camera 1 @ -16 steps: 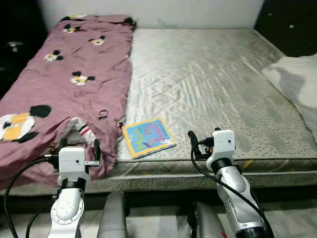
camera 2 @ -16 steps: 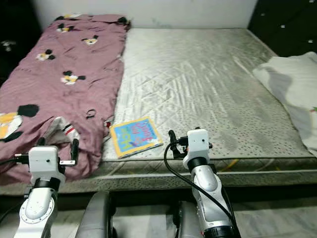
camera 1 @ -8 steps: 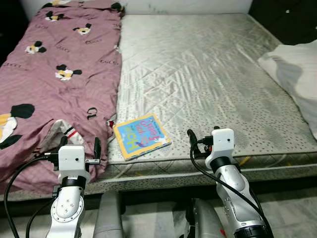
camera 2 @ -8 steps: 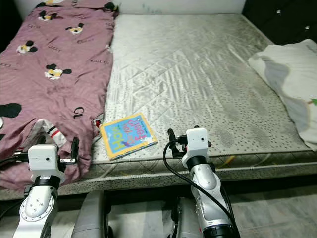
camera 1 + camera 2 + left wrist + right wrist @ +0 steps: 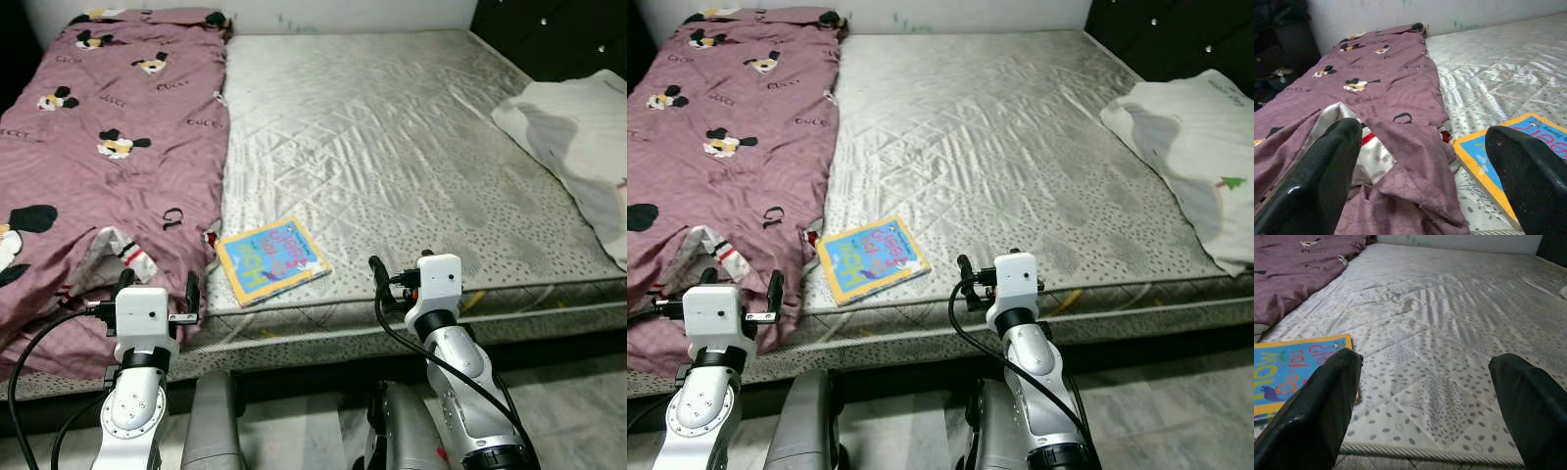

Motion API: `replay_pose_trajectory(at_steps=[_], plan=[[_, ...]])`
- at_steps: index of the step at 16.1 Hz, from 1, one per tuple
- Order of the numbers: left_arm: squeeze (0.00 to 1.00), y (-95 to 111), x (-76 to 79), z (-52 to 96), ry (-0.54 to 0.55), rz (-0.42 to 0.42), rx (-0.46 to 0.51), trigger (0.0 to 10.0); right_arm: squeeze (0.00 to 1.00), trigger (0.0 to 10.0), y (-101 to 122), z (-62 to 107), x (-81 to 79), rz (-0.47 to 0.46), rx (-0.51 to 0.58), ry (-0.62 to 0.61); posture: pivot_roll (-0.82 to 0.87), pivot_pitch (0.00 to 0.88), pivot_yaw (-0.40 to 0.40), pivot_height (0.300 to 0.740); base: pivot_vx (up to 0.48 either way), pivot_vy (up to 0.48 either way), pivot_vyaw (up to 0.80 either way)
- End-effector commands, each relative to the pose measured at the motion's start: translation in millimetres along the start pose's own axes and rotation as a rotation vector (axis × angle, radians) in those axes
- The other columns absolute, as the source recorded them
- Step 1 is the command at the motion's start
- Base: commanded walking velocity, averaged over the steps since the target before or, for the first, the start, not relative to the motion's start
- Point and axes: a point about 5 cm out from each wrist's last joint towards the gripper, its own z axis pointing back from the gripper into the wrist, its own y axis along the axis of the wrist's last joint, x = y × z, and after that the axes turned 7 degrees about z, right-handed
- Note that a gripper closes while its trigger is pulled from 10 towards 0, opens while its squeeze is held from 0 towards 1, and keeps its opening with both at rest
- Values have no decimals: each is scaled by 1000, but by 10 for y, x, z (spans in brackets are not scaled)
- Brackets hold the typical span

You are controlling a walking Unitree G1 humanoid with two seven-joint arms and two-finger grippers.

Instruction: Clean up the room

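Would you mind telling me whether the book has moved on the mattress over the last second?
No. The book lies by the purple blanket's corner at the mattress front edge as before; the whole picture shifted, so the camera moved.

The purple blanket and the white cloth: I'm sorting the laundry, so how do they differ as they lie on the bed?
The purple blanket is printed with cartoon mice; the white cloth is nearly plain, with a small green tree. The purple blanket runs the whole length of the mattress on the robot's left; the white cloth covers a shorter stretch at the right edge. The blanket's near end is rumpled, with a pale lining showing. Only the purple blanket hangs over the mattress front edge.
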Motion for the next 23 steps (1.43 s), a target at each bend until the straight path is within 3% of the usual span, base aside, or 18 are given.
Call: replay_pose_trajectory(at_steps=[1,11,17,20,23], plan=[[0,7,19,-14,-18,-15,2,10000,0,10000,1,-4,-4,7,0,4,51,101,-18,548,0,0,0],[0,20,61,-17,-48,-5,11,10000,0,10000,-19,0,-3,13,-5,7,52,104,-16,548,217,0,0],[0,5,64,-21,-36,6,1,10000,0,10000,-27,-5,0,26,-8,9,53,98,-17,548,0,0,0],[0,-24,17,-43,19,53,-32,10000,0,10000,-27,-9,-4,25,-7,19,52,94,-20,548,0,0,0],[0,-28,7,-52,30,67,-39,10000,0,10000,-23,-5,-8,21,-3,21,51,94,-20,513,0,0,0]])
